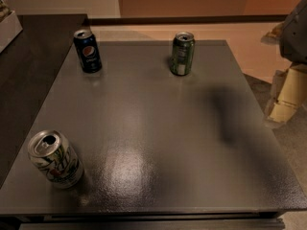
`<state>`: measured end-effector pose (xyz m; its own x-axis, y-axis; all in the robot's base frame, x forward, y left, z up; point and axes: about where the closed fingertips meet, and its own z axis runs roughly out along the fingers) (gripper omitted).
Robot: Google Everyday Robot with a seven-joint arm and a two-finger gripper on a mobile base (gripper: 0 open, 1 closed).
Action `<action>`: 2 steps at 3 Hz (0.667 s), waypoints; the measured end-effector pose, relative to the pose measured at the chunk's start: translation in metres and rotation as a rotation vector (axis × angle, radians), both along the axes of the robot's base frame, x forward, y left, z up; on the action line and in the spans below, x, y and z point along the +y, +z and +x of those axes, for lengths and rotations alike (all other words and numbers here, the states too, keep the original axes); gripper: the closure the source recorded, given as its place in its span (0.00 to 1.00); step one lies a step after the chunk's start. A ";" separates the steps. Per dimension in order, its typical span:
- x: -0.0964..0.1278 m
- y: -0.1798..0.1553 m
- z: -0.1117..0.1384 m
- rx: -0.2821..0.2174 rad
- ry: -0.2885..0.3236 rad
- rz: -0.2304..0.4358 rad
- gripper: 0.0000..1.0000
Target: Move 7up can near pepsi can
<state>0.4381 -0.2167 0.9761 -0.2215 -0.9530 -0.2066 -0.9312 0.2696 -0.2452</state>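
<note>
The 7up can point(55, 159), silver-white with green streaks and an open silver top, stands at the front left corner of the grey table point(163, 128). The pepsi can point(87, 51), dark blue with a round logo, stands at the back left of the table, far from the 7up can. My gripper point(284, 98), pale cream under a grey arm part, hangs at the right edge of the view, beyond the table's right side and away from both cans. It holds nothing that I can see.
A dark green can point(183, 53) with a pale label stands at the back middle of the table. A darker surface point(33, 56) adjoins the table on the left, with a white box point(7, 28) at its far corner. The arm's shadow point(225, 114) falls on the table's right half.
</note>
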 end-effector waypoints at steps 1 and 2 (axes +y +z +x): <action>0.000 0.000 0.000 0.000 0.000 0.000 0.00; 0.007 0.001 -0.002 -0.010 0.030 0.021 0.00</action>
<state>0.4357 -0.2099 0.9768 -0.1905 -0.9547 -0.2285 -0.9365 0.2465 -0.2494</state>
